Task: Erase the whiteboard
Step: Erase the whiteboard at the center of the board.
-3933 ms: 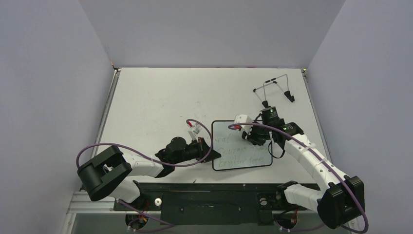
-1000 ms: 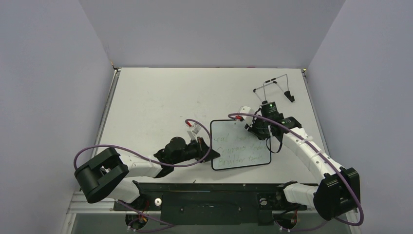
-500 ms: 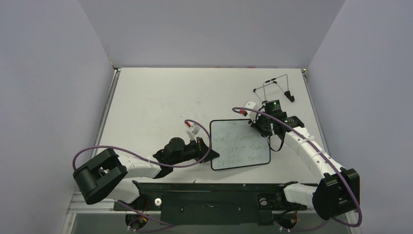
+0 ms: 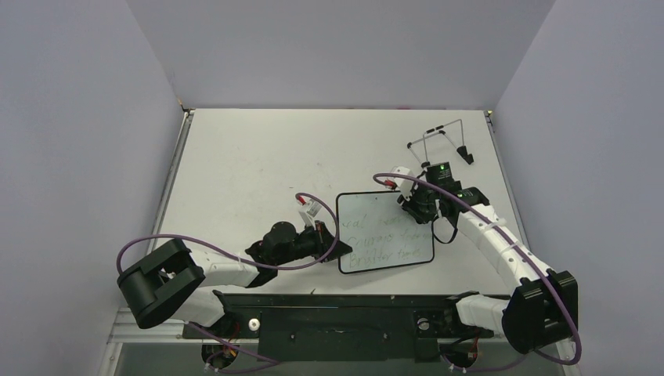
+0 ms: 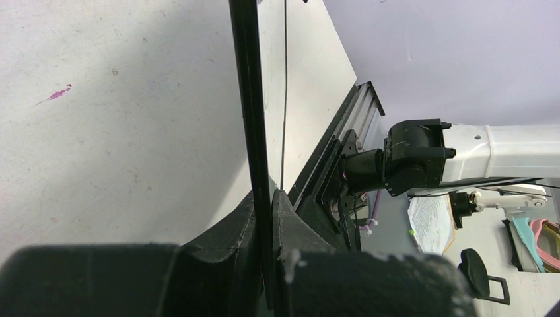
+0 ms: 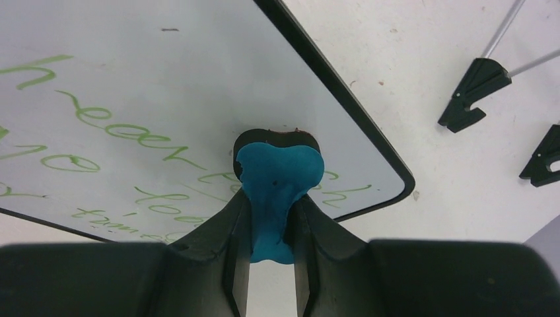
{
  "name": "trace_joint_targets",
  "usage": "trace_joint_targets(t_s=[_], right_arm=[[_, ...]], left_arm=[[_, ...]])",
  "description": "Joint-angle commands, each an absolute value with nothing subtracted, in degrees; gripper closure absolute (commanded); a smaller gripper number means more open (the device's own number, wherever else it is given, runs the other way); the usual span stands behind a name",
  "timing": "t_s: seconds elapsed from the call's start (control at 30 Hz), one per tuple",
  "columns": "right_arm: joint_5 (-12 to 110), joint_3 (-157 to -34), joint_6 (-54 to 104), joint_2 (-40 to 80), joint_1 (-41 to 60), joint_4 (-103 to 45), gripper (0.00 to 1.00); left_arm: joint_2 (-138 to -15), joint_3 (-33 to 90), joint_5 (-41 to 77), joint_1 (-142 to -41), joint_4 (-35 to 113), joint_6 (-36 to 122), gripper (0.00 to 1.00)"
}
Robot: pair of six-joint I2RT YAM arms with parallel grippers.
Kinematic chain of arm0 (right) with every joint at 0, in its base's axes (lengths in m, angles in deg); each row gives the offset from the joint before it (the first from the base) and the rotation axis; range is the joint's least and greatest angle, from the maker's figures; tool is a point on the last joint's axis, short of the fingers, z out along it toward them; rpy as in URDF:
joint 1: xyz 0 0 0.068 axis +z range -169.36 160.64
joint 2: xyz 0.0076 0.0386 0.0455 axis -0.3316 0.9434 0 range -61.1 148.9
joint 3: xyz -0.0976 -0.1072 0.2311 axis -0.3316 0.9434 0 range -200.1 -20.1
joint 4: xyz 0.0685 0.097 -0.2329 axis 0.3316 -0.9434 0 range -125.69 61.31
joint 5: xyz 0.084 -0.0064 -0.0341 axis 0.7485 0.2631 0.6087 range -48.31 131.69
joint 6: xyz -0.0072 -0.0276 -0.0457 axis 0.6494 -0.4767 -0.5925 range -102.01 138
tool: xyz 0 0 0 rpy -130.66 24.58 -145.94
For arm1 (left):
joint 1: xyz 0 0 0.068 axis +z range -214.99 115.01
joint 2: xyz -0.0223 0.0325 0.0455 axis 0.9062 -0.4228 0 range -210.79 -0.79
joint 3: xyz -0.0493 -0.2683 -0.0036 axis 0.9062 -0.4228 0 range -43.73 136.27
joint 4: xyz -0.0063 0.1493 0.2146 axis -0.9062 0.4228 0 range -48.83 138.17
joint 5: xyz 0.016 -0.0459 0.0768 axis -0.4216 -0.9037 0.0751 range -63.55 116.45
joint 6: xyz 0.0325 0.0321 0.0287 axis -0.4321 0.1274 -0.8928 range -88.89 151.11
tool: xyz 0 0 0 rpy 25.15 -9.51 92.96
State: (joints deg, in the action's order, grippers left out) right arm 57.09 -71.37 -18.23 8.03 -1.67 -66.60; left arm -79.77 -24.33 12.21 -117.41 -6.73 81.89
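Top external view: on the matt off-white table (image 4: 250,172), the black, blocky left gripper (image 4: 335,247) is pinched narrow on the left rim of the whiteboard (image 4: 385,232). The whiteboard sits near the front middle of the table; it is a flat, glossy white rectangle with a thin black rim and rounded corners. Three lines of loose green handwriting cross it, too small to read.

Left wrist view: the left gripper (image 5: 264,198) nips the whiteboard (image 5: 247,99) edge-on, a thin dark strip; a small magenta smear (image 5: 59,94) marks the speckled table (image 5: 119,172).

Right wrist view: the right gripper (image 6: 272,206) is closed on the eraser (image 6: 277,175), blue, smooth and bone-shaped with a dark pad under its head, over the whiteboard (image 6: 132,99) near a rounded corner; the green cursive stays unreadable. To the right, apart from the board, is the stand (image 6: 472,96), thin metal wire with black plastic feet.
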Motion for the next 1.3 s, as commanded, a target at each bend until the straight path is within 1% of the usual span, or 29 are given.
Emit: trace_joint_targets(t_s=[0.0,0.07,0.13,0.17,0.23,0.27,0.33,0.37,0.43,0.5,0.53,0.6,0.63,0.7,0.73,0.8,0.9,0.93,0.97,1.0,1.03,1.07,1.1,1.13,1.23,1.27], right_arm=[[61.4,-72.2,-21.2,7.1,-3.7,-68.6,1.00],[67.6,-72.7,-28.0,7.1,-3.7,-73.4,1.00],[69.1,-72.8,-28.1,6.9,-3.7,-73.5,1.00],[68.5,-72.0,-27.3,6.5,-3.7,-72.2,1.00],[63.2,-70.1,-22.5,5.2,-3.8,-64.4,1.00],[59.8,-69.7,-20.7,4.8,-3.9,-63.3,1.00],[58.2,-69.8,-20.4,5.1,-4.4,-63.0,1.00],[58.6,-70.5,-21.1,5.4,-4.5,-65.3,1.00],[62.6,-71.7,-24.5,6.1,-4.6,-69.8,1.00],[69.4,-72.5,-28.8,6.4,-4.6,-73.8,1.00],[70.0,-72.6,-29.4,6.2,-4.6,-74.0,1.00],[68.1,-71.7,-26.2,5.4,-4.7,-71.2,1.00],[63.1,-71.1,-23.7,4.6,-4.8,-66.3,1.00],[56.7,-70.0,-17.7,4.2,-5.6,-61.3,1.00],[56.0,-70.0,-17.2,4.3,-6.1,-60.8,1.00],[59.1,-71.0,-19.6,4.8,-6.8,-63.5,1.00],[69.8,-72.2,-28.0,4.9,-6.5,-72.4,1.00],[70.7,-72.5,-28.3,4.7,-6.5,-72.9,1.00],[69.1,-72.5,-25.1,4.1,-6.4,-70.9,1.00],[66.4,-71.5,-22.2,3.6,-6.7,-65.5,1.00],[60.6,-70.9,-17.9,3.0,-6.8,-62.9,1.00],[57.8,-70.2,-16.4,2.9,-7.4,-59.8,1.00],[55.4,-70.2,-15.2,3.2,-7.8,-59.4,1.00],[55.6,-70.5,-15.5,3.5,-8.3,-60.8,1.00],[64.4,-71.9,-23.0,3.8,-8.2,-67.1,1.00],[69.1,-72.2,-25.2,3.7,-7.7,-71.8,1.00]], left_arm=[[-79.8,-23.7,10.6,-117.7,-9.4,77.0,1.00],[-79.6,-23.6,10.5,-117.7,-9.3,76.9,1.00],[-79.3,-23.6,10.5,-117.7,-9.0,76.8,1.00],[-79.2,-23.6,10.5,-117.7,-8.7,76.7,1.00],[-78.9,-23.5,10.6,-117.7,-8.3,76.5,1.00],[-78.7,-23.5,10.6,-117.7,-8.2,76.4,1.00],[-78.6,-23.5,10.5,-117.7,-8.2,76.2,1.00],[-78.8,-23.5,10.5,-117.7,-8.3,76.2,1.00],[-79.4,-23.4,10.1,-117.7,-8.4,76.2,1.00],[-79.9,-22.7,9.3,-117.6,-7.8,75.7,1.00],[-80.0,-22.4,8.6,-117.6,-7.5,75.4,1.00],[-80.1,-21.8,8.2,-117.6,-6.5,75.0,1.00],[-80.1,-21.5,8.0,-117.5,-6.1,74.9,1.00],[-80.3,-21.0,7.6,-117.5,-5.8,74.7,1.00],[-80.4,-20.9,7.3,-117.5,-5.7,74.6,1.00],[-80.7,-20.4,6.9,-117.4,-5.5,74.5,1.00],[-81.1,-19.7,6.7,-117.4,-5.4,74.4,1.00],[-81.2,-19.6,6.6,-117.3,-5.4,74.3,1.00],[-81.3,-19.5,6.6,-117.2,-5.4,74.3,1.00],[-81.4,-19.5,6.5,-117.2,-5.6,74.3,1.00],[-81.4,-19.6,6.5,-117.2,-5.7,74.5,1.00],[-81.3,-19.9,6.6,-117.2,-6.1,74.6,1.00],[-81.3,-20.0,6.6,-117.2,-6.4,74.9,1.00],[-81.3,-20.1,6.7,-117.2,-6.6,75.0,1.00],[-81.2,-20.0,6.7,-117.2,-6.6,75.2,1.00],[-81.1,-19.7,6.7,-117.2,-6.3,75.1,1.00]])
